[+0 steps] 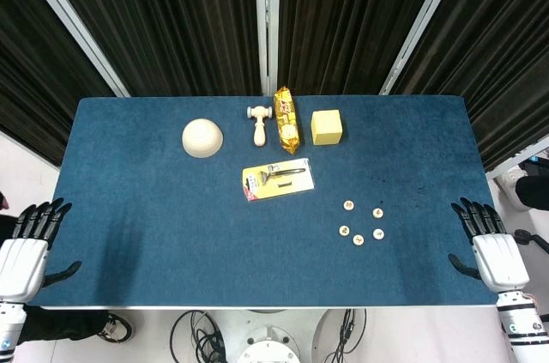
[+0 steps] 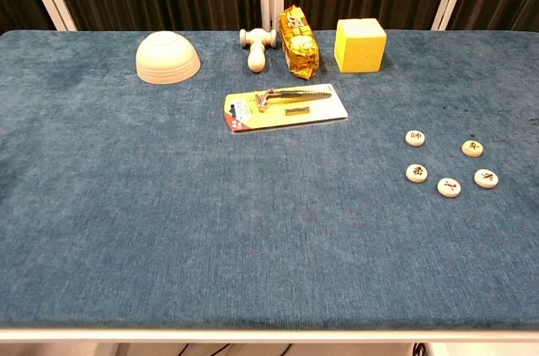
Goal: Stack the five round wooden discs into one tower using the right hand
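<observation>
Several round wooden discs with dark marks lie flat and apart on the blue table, in a loose ring at the right front: one at the far left of the ring (image 1: 348, 205) (image 2: 415, 138), one at the near middle (image 1: 358, 239) (image 2: 449, 188), others around them. None lies on another. My right hand (image 1: 491, 243) hovers near the table's right front corner, fingers spread, holding nothing, well right of the discs. My left hand (image 1: 27, 245) hovers near the left front corner, fingers apart and empty. Neither hand shows in the chest view.
Along the back stand an upturned cream bowl (image 1: 203, 137), a small wooden mallet (image 1: 259, 123), a yellow snack packet (image 1: 286, 119) and a yellow cube (image 1: 327, 127). A carded peeler pack (image 1: 278, 180) lies mid-table, left of the discs.
</observation>
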